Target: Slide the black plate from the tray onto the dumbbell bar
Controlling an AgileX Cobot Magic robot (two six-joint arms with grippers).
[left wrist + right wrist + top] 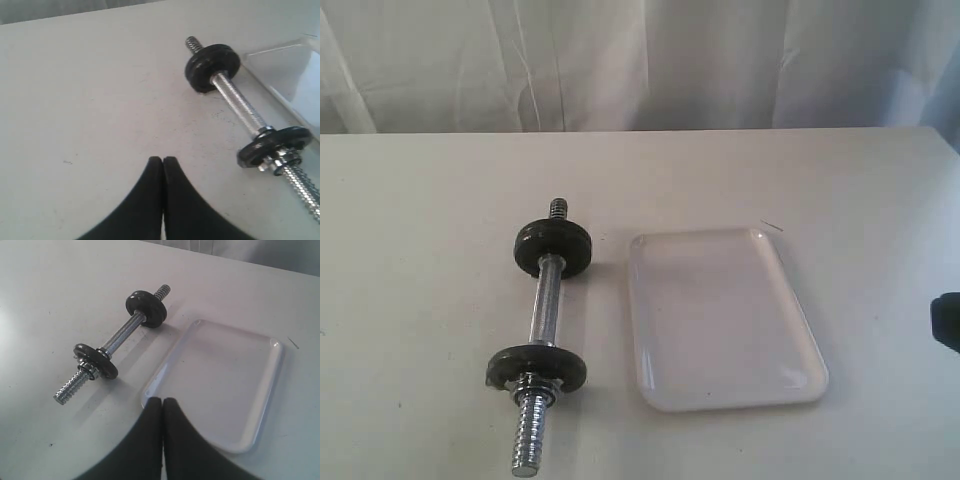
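Both closed and empty, left gripper (163, 161) and right gripper (163, 401) hover. White tray (720, 310) holds nothing; bar (547, 305) carries two black plates (535, 366), so work looks done.

Off-white table (420, 250), dumbbell bar (547, 305) lying just beside tray (720, 320)

The exterior camera looks down over the table (420, 250); both wrist cameras sit lower, nearer, sharing the bar (240, 107) and tray (220, 375)
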